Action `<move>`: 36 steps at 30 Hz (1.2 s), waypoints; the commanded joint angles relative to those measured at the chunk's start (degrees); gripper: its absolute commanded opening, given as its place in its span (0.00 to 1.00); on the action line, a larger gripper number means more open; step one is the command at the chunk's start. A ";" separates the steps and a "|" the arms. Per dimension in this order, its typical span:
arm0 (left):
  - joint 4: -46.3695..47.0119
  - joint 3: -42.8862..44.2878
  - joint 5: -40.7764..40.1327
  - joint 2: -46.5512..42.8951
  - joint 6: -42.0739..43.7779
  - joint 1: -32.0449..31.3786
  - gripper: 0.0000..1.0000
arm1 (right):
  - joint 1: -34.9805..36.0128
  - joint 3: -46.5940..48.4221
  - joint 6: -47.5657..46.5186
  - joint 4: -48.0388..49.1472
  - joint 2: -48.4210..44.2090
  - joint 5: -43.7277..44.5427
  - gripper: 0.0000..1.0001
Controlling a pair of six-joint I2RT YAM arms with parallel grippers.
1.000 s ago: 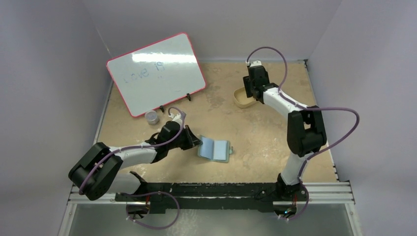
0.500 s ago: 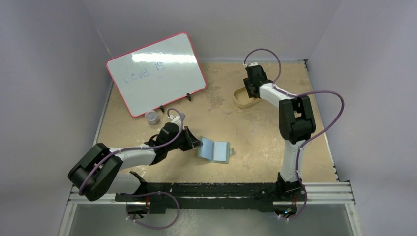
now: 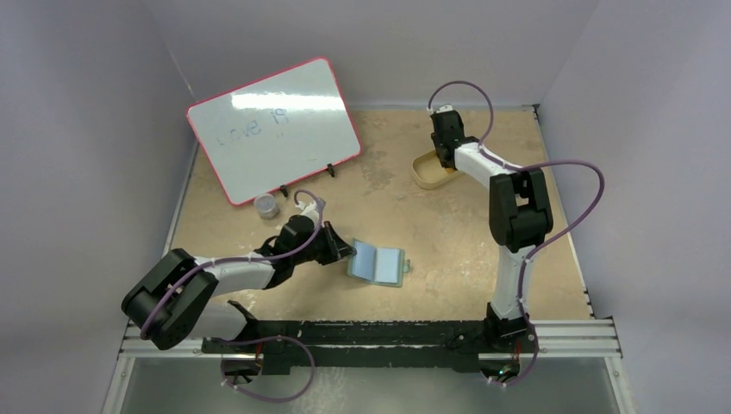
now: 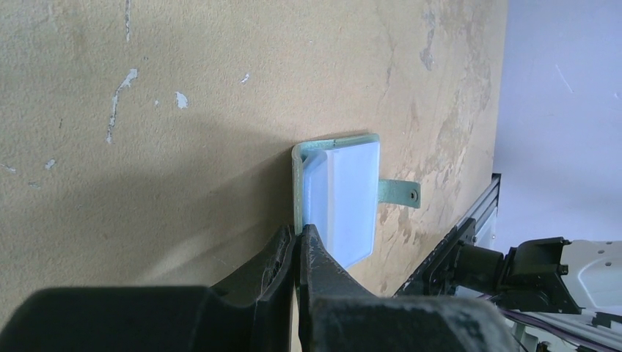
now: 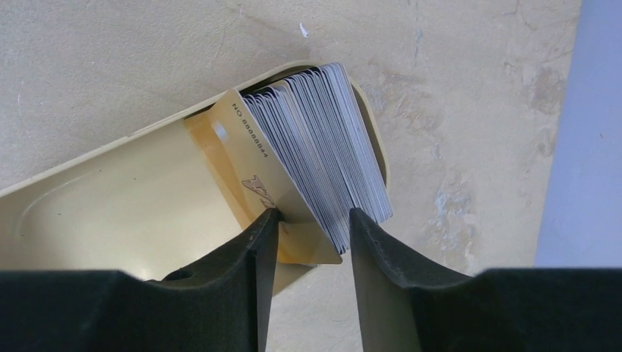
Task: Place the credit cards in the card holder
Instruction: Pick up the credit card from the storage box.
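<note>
While your left end effector [image 4: 297, 246] pinches the open card holder [image 4: 345, 194] at mid-frame, your right end effector [image 5: 312, 224] straddles, unclosed, the credit cards [image 5: 323, 139] in the upper-right tray [image 5: 95, 213]. Picking seems the step in hand; next, close on one card only.

I am watching three bright, evenly lit views. From above, soft overhead light is washing the tan bench [image 3: 448, 224]. A white glare band is crossing the top of the whiteboard [image 3: 274, 129] and fading its writing. Shadows under the arms are falling faint and short.

At the left wrist, the left gripper [image 4: 297, 238] is showing as a dark, blurred mass, casting a broad soft shadow over the bench. The inside of the card holder [image 4: 341, 202] is washing out almost to white.

At the right wrist, the right gripper [image 5: 308, 220] is looking black and soft, while the credit cards [image 5: 323, 139] are showing crisp edges.
</note>
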 commanded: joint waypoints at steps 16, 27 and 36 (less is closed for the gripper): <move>0.09 -0.70 -2.51 -1.33 -0.41 -0.23 0.01 | -0.38 6.43 1.67 -7.01 -2.88 -2.01 0.10; 5.57 -1.90 -8.50 0.38 -7.22 -0.17 0.00 | -0.27 0.25 10.61 -12.09 -14.15 -16.95 0.00; 10.13 -1.75 -9.79 4.42 -11.29 -0.19 0.09 | 1.06 -20.12 26.85 -5.43 -31.96 -27.34 0.00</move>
